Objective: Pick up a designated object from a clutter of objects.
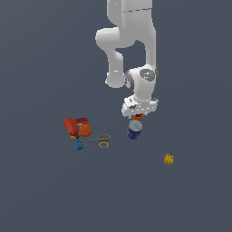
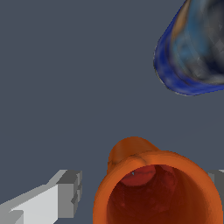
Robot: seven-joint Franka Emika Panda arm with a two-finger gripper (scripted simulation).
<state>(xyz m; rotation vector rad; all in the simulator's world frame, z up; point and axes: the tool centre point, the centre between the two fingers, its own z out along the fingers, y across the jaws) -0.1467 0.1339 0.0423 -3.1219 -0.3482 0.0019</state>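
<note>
Gripper [image 2: 142,199] spread wide, fingers [image 2: 61,197] either side of orange cup [image 2: 157,188], no contact seen. Cup upright on floor just beside blue can [image 1: 134,130], under arm in ext. view. Red box [image 1: 72,126], orange ball [image 1: 85,131], scissors [image 1: 103,141] grouped toward ext. view's left; yellow block [image 1: 168,159] well apart, right.

The tool [image 2: 142,192] straddled the cup [image 2: 157,188] with its fingers [image 2: 61,197] apart; the can [image 2: 192,48] crowded just beyond, while bare counter [image 2: 65,87] lay open alongside.
</note>
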